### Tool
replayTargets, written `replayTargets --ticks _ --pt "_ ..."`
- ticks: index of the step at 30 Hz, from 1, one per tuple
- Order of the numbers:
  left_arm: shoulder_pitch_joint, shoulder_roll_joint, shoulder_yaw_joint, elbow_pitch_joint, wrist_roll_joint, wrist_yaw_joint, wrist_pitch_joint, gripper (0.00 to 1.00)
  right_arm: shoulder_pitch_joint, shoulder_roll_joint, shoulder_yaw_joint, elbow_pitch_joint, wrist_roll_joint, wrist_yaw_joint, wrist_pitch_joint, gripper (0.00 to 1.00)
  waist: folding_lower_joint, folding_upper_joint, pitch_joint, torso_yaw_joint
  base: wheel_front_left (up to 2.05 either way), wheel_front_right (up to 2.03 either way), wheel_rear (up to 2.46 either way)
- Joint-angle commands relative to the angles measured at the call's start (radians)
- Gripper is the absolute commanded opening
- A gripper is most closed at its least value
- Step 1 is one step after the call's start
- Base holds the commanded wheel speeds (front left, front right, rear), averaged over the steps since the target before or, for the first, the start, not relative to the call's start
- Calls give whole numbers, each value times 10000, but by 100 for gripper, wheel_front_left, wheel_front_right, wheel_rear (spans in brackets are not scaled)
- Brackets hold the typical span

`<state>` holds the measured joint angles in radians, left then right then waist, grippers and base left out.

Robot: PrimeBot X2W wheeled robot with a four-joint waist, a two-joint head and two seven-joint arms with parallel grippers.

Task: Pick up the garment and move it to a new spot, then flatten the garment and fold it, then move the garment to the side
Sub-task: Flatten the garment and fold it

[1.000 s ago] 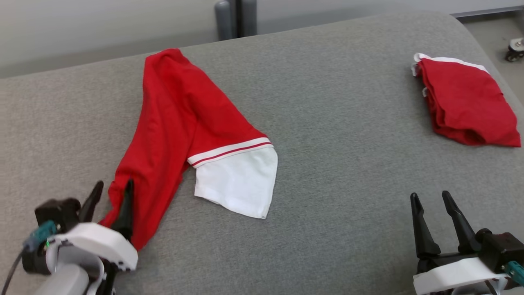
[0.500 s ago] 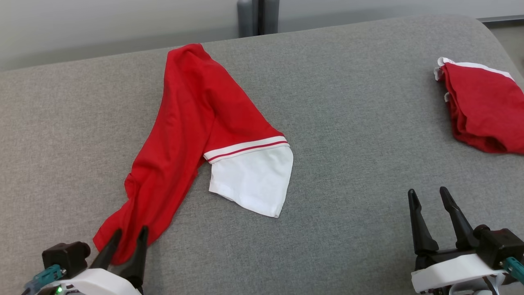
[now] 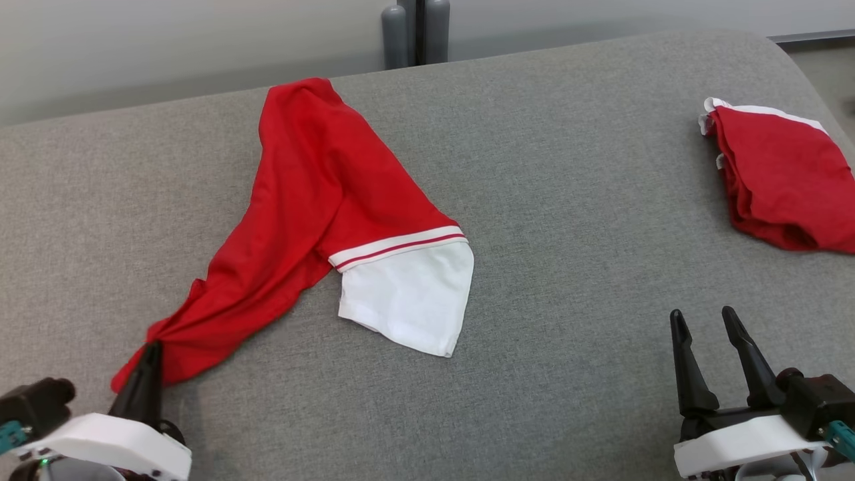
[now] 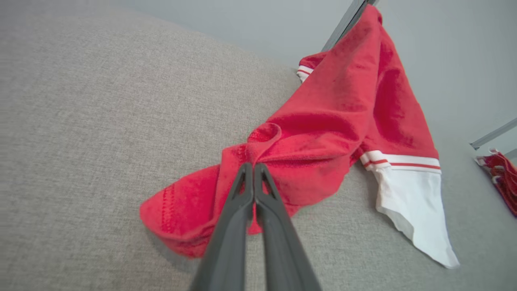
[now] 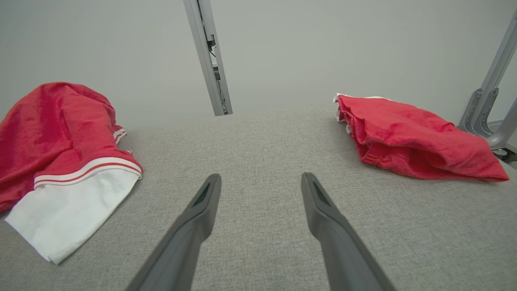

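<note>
Garment (image 3: 300, 194) (red) pinched in left tool (image 4: 253, 166)

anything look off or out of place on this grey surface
Nothing is spilled or damaged. The red garment lies twisted and bunched rather than flat, its white sleeve sticking out, with the left gripper shut on its near corner. A second red garment sits folded at the far right.
</note>
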<state>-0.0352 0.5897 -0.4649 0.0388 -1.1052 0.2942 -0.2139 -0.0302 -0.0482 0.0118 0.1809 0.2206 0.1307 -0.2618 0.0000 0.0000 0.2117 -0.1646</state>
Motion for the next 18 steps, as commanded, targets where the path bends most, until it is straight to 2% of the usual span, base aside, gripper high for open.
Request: replayTargets --ticks 1,5,9,10,11,12,18 --pt "-99 36 157 4 -73 -51 -85 0 29 -50 -3 -8 45 2 -47 100 0 0 6 14 0 0 0" --pt "-235 37 809 258 -516 -224 -214 0 -14 -49 -5 -21 57 2 -45 100 0 0 60 119 0 0 0" --pt "-665 21 977 911 -683 -554 -128 0 -108 -50 74 40 53 2 -47 100 0 0 123 198 0 0 0" --pt "-752 39 910 1074 -659 -632 -70 20 -142 -50 115 64 54 2 -45 100 0 0 125 185 0 0 0" --pt "-807 63 833 1188 -633 -737 24 55 -169 -52 155 80 61 2 -47 100 0 0 120 151 0 0 0" --pt "-826 48 764 1244 -667 -841 110 100 -183 -53 157 94 84 2 -45 100 0 0 105 115 0 0 0" --pt "-219 275 823 1234 -837 -1011 169 100 42 -50 29 93 140 2 -45 100 0 0 78 79 0 0 0"
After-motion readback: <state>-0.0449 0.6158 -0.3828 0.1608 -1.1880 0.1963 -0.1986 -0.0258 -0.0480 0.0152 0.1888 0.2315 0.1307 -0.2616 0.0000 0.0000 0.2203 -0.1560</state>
